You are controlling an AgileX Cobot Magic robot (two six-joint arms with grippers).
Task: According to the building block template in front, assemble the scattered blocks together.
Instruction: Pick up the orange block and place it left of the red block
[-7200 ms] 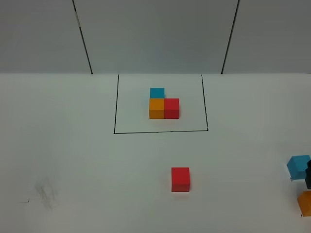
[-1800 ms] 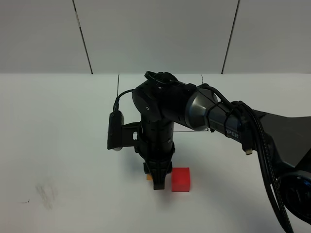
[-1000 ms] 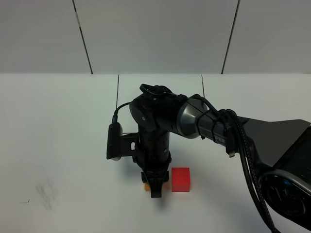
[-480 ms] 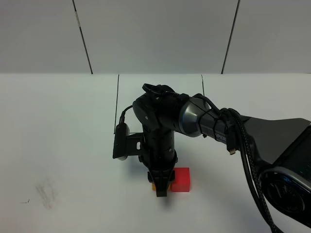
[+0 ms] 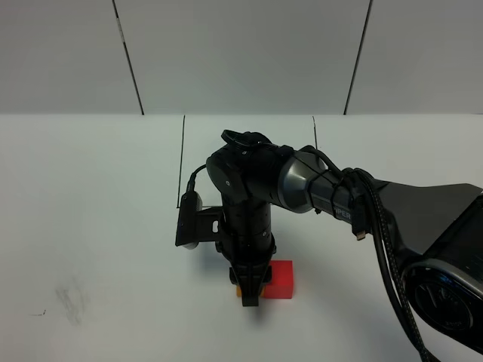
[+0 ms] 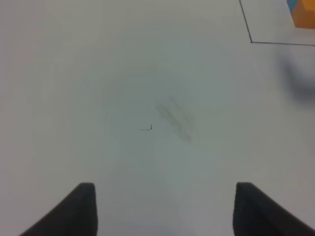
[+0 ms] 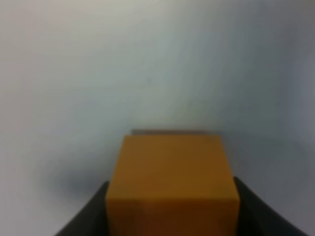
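My right gripper [image 5: 250, 296] reaches across the middle and is shut on the orange cube [image 5: 238, 289], low over the table just left of the red cube [image 5: 281, 279]. I cannot tell whether the two cubes touch. The right wrist view shows the orange cube [image 7: 172, 182] filling the space between the fingers [image 7: 91, 216]. The arm hides most of the template; part of its black outline [image 5: 182, 162] shows, and its orange cube [image 6: 305, 14] sits at the edge of the left wrist view. My left gripper [image 6: 165, 211] is open and empty over bare table. The light blue loose cube is out of view.
The right arm's dark body [image 5: 256, 181] covers the framed area and stretches to the right edge. A faint grey smudge [image 5: 72, 298] marks the white table at the front left; it also shows in the left wrist view [image 6: 174, 115].
Over the last second my right gripper carried the orange cube to the right, up beside the red cube. In the last half second nothing visibly moved.
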